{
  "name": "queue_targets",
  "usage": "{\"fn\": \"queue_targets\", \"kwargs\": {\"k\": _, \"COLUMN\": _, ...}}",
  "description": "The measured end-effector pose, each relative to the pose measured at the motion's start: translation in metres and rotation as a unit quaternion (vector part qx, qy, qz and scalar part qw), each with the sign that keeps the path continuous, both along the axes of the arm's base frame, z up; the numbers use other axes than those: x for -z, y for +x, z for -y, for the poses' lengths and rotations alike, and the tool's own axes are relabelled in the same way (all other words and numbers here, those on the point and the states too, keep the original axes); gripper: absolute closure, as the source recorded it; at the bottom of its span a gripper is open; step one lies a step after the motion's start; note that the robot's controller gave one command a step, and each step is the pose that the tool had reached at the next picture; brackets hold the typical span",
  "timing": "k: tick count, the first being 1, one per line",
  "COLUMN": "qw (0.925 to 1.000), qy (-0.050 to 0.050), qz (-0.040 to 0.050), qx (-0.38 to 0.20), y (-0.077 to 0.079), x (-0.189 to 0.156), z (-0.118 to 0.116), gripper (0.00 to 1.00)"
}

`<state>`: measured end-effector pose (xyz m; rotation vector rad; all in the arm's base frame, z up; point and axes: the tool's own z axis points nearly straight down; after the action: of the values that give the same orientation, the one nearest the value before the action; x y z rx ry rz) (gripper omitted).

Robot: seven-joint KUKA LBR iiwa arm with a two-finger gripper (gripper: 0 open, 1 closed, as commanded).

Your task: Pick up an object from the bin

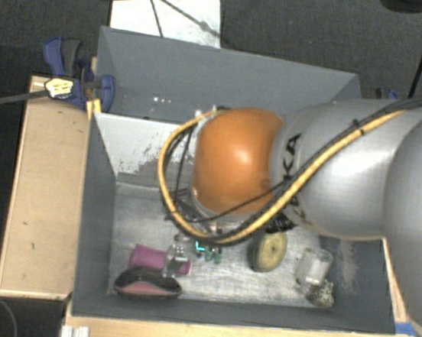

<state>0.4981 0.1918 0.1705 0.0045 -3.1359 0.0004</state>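
— Well, where's the arm [349, 174]?
— Down in the grey bin [97, 211], its orange cover [231, 159] above the floor.
— And the gripper [177, 263]?
— Low at front left, near a dark, pink shoe-like thing [148, 285], with a yellowish wheel [268, 251] off to its right. It's just beside a purple cylinder [145, 257], perhaps touching it. Open or closed, I cannot tell.

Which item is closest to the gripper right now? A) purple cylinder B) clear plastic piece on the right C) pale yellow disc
A: the gripper is right beside the purple cylinder in the view's lower left, while the pale yellow disc and clear plastic piece lie farther right.
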Motion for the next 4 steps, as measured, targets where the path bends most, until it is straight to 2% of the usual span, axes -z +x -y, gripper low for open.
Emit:
{"fn": "queue_targets", "kwargs": {"k": 1, "qw": 0.9905, "qy": 0.002, "qz": 0.0049, "qx": -0.137, "y": 0.019, "x": 0.026, "z": -0.016, "gripper": 0.0}}
{"fn": "queue_targets", "kwargs": {"k": 2, "qw": 0.99, "qy": 0.001, "qz": 0.0071, "qx": -0.141, "y": 0.01, "x": 0.056, "z": -0.007, "gripper": 0.0}}
{"fn": "queue_targets", "kwargs": {"k": 3, "qw": 0.9982, "qy": 0.001, "qz": 0.0058, "qx": -0.06, "y": 0.068, "x": 0.068, "z": 0.019, "gripper": 0.0}}
{"fn": "queue_targets", "kwargs": {"k": 4, "qw": 0.998, "qy": 0.001, "qz": 0.0017, "qx": -0.064, "y": 0.015, "x": 0.101, "z": 0.029, "gripper": 0.0}}
